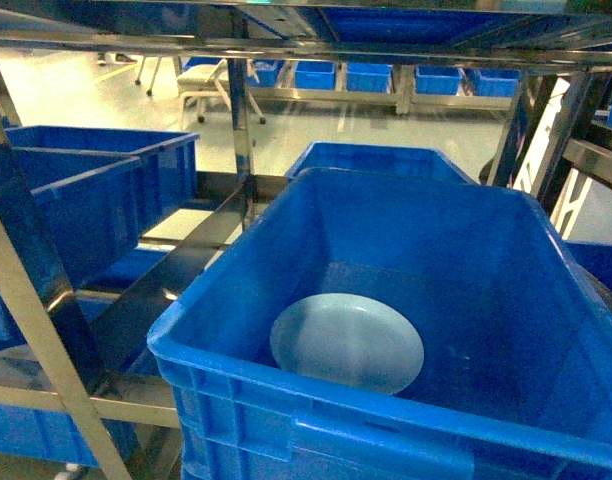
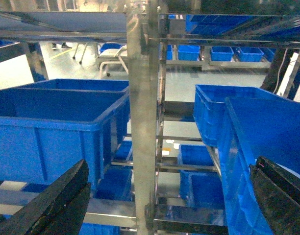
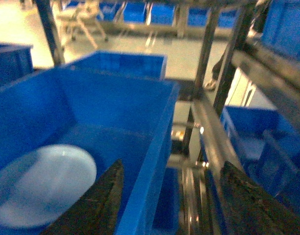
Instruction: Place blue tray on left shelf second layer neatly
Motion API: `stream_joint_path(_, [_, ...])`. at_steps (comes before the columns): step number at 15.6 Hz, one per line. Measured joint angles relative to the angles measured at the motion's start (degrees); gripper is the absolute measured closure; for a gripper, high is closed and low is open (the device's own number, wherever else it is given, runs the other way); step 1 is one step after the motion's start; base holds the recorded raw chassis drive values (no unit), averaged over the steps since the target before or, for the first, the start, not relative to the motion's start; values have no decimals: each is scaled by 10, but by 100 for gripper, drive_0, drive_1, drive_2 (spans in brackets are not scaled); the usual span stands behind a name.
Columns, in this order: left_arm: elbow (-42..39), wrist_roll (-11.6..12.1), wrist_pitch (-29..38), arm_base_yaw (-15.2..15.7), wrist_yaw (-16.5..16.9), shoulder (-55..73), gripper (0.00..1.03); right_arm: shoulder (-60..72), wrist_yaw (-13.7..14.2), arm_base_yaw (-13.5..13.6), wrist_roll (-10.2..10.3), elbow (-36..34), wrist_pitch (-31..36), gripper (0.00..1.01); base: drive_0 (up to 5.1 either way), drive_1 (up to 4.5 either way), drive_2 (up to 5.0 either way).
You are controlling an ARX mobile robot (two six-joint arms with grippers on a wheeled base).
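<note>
So, starting at the far left of the head view: a steel rack [image 1: 46, 330] with slanted uprights stands there, and a deep-blue crate [image 1: 86, 200] sits on one of its tiers. I'd take the shiny flat tier beside that crate as the left shelf second layer [image 1: 151, 290], with reflections on the metal. A vertical steel post [image 1: 241, 130] rises just right of it.

Middle to right, the big blue crate [image 1: 436, 300] fills most of the head view, with another blue crate [image 1: 386, 160] right behind it. The blue tray [image 1: 347, 342] lies flat on the floor of the big crate, near the front wall and a bit left of centre. Nothing is touching it.

From the left wrist camera, the left gripper [image 2: 160, 205] has its two dark fingers [image 2: 57, 200] spread wide, nothing between them, facing the rack post.

The right wrist view is blurry, but the right gripper [image 3: 164, 205] is also spread apart and empty, straddling the crate's right wall, with the tray down to its left inside.
</note>
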Motion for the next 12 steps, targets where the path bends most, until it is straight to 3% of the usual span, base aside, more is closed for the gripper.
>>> stream_joint_path(1, [0,0,2,-1,1,0,5,-21,-1,-14,-2,-21,78,49,0,0,0])
stream_joint_path(2, [0,0,2,-1,2,0,5,-64,-7,-19,-4,-28,86,62,0,0,0])
stream_joint_path(5, [0,0,2,-1,2,0,5,-154,-31,-41,-7,-77,18,100,0,0,0])
stream_joint_path(6, [0,0,2,-1,2,0,5,-191,-37,-49,-7,-85,-1,99,0,0,0])
stream_joint_path(7, [0,0,2,-1,2,0,5,-228,-73,-82,-7,-92,-27,99,0,0,0])
stream_joint_path(8, [0,0,2,-1,2,0,5,-260,-76,-94,-7,-99,-54,99,0,0,0])
stream_joint_path(12, [0,0,2,-1,2,0,5,-389,-80,-95,-7,-116,-164,99,0,0,0])
